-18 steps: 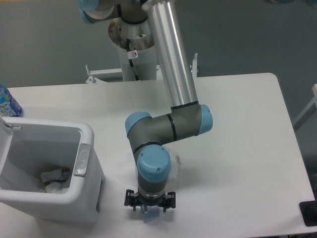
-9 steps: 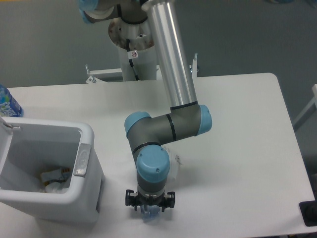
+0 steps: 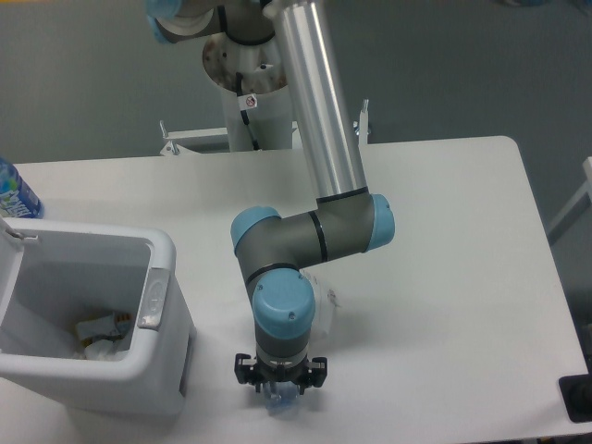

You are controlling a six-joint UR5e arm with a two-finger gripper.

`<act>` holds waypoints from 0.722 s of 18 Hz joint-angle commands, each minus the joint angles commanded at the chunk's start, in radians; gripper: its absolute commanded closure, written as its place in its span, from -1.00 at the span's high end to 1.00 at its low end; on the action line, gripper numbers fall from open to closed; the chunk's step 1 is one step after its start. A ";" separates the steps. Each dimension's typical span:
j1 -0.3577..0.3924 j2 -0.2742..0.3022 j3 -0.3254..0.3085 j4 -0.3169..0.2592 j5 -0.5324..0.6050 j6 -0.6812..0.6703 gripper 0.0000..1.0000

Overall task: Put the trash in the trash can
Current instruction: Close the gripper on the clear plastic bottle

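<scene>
Bottle (image 3: 326,298): only a pale, clear sliver of it shows, lying on the counter (image 3: 444,277) just behind the arm's wrist; something bluish and clear also peeks out under the claw (image 3: 279,393), possibly its cap end, but we cannot tell; most of the item is hidden by the arm.

Claw: pointing straight down near the front edge of the counter, low over that bluish bit; the fingers show below the wrist, spread open around it.

Trash can (image 3: 162,254): white, open-topped, standing to the left of the arm, well apart from the claw; crumpled scraps (image 3: 97,335) already lie in its bottom; grey latch tab faces the arm.

Risks, as we judge them: a grip on the cap end alone would let a slim, smooth bottle swing or slip out on the lift; it could roll off the near edge; a low carry leftward could knock the can's thick rim.

A second bottle (image 3: 14,192) stands at the far left.
</scene>
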 joint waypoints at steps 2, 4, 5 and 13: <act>0.000 0.000 -0.002 0.000 0.000 0.000 0.33; 0.000 0.000 -0.002 0.000 0.000 0.002 0.31; 0.000 0.000 -0.003 0.000 0.000 0.003 0.30; 0.000 0.006 -0.002 0.000 0.000 0.011 0.28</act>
